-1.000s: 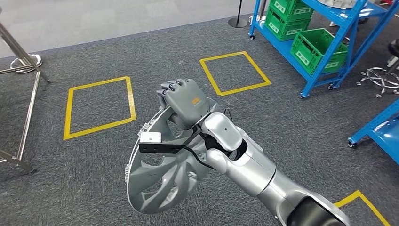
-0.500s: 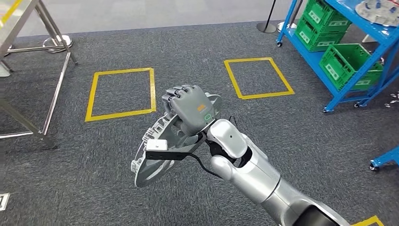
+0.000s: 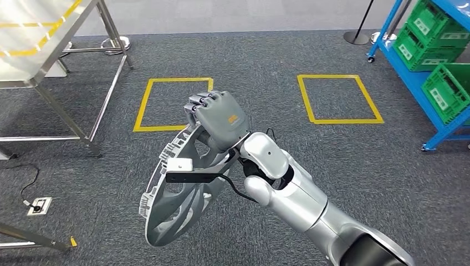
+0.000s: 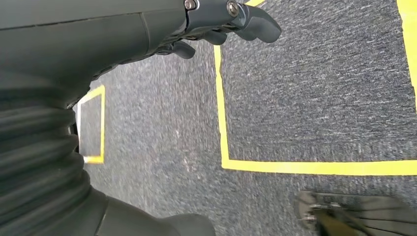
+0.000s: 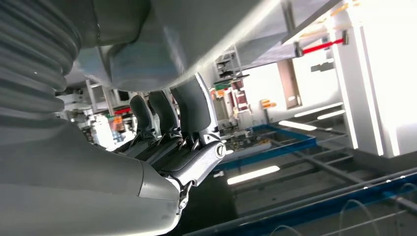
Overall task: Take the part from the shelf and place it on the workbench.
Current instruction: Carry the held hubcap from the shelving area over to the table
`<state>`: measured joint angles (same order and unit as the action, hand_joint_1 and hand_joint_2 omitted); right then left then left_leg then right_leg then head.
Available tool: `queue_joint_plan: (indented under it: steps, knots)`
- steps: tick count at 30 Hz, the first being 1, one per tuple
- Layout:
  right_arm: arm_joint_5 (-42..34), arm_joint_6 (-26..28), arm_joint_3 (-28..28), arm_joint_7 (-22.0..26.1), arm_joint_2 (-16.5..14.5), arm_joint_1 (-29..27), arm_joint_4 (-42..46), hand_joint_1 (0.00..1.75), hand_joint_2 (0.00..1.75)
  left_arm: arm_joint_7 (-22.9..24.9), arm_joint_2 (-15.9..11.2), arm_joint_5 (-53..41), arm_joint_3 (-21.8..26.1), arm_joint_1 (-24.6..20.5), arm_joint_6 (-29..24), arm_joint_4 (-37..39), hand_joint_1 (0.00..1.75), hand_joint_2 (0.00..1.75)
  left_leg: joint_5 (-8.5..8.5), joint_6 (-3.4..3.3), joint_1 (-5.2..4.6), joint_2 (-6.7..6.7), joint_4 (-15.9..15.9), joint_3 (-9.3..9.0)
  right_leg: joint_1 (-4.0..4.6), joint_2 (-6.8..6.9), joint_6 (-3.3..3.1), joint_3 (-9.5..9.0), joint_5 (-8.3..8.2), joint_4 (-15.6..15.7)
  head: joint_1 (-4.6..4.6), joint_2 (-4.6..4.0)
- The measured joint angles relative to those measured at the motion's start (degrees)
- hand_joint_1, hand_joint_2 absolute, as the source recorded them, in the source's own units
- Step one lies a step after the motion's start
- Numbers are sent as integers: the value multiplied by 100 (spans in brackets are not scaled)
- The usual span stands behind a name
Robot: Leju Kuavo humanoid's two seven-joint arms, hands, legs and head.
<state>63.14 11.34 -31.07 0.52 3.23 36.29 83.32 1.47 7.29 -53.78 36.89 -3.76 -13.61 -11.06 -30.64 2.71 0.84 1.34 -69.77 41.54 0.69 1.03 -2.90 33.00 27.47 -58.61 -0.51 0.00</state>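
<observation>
The workbench (image 3: 33, 50) stands at the carpet's far left corner. My right hand (image 3: 219, 119) grips the part (image 3: 177, 194) by its rim, above the carpet. My left hand (image 4: 147, 29) holds nothing, fingers loose.

Held up in the right hand (image 3: 221, 119) over the floor (image 3: 277, 55): the part (image 3: 177, 194), hanging below and left of the fist. Behind it on the floor, two taped squares (image 3: 173, 103) side by side. At far left, the surface (image 3: 33, 50) on its legs. At far right, a shelf (image 3: 413, 72) with crates (image 3: 446, 91) in it. Near left on the floor, a socket (image 3: 37, 205).
</observation>
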Motion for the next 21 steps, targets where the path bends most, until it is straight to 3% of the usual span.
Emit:
queue_joint_plan:
  steps: [2, 3, 5, 7, 8, 11, 13, 15, 17, 18, 19, 21]
  knots:
    - [35, -32, -2, -23, 0, -7, -10, 175, 175, 9, -5, -13, 0, -8, 0, 1, 0, 175, -161, 42, 7, -70, -499, 204, 5, 153, -5, 12, 3, -3, -1, 0]
    - [54, -41, -3, -33, 0, -10, -12, 175, 175, 15, -5, -23, 0, -6, 1, 2, 0, 175, -94, 55, 11, -92, -458, 159, 5, 221, -3, 15, 5, -6, 0, 0]
    - [76, -43, -3, -56, 0, -5, -10, 175, 175, 22, -6, -50, 0, -7, 14, 3, 0, 175, 215, 66, 18, -235, 194, -228, 2, 341, 21, 16, 21, -32, 0, 0]
    - [84, -50, 2, -66, 1, 1, -1, 175, 175, -3, 9, -66, 0, -27, 52, 3, 0, 175, 392, 6, -1, -427, 807, -583, 26, 435, 73, 26, 56, -80, -6, 1]
    - [86, -59, 4, -65, 1, 4, 7, 175, 175, -25, 20, -67, 0, -36, 80, 3, 0, 175, 412, -43, -10, -474, 940, -650, 41, 473, 101, 32, 70, -101, -14, 1]
    - [94, -111, 8, -56, 2, 22, 27, 175, 175, -90, 43, -80, 0, -35, 167, 4, 0, 175, 450, -172, -14, -339, 977, -629, 49, 567, 178, 33, 93, -126, -30, 0]
    - [113, -143, 11, -57, 3, 46, 58, 175, 175, -105, 57, -107, 0, -39, 198, 6, 0, 175, 482, -236, 11, -233, 992, -619, 11, 359, 252, 118, 261, -352, -36, 0]
    - [138, -173, 25, -74, 5, 63, 95, 175, 175, -97, 74, -139, -1, -54, 215, 7, 0, 175, 503, -273, 28, -126, 994, -596, -32, 46, 310, 405, 611, -1007, -46, 0]
    - [158, -216, 44, -101, 11, 61, 107, 175, 175, -63, 86, -181, -4, -59, 226, 7, 0, 175, 519, -285, 29, 3, 990, -570, -50, -53, 329, 715, 837, -1654, -51, 0]
    - [169, -239, 52, -115, 15, 58, 111, 175, 175, -39, 88, -207, -7, -55, 227, 8, 0, 175, 528, -280, 29, 74, 988, -561, -55, -66, 324, 757, 804, -1724, -52, 0]
    - [181, -260, 62, -129, 19, 57, 124, 175, 175, -17, 91, -235, -10, -52, 227, 8, 0, 175, 540, -270, 30, 145, 986, -554, -60, -83, 311, 681, 666, -1558, -53, 0]
    - [204, -286, 93, -155, 24, 62, 173, 175, 175, 15, 101, -306, -27, -52, 232, 9, 0, 175, 566, -235, 38, 279, 984, -544, -74, -249, 273, 300, 309, -789, -53, 0]
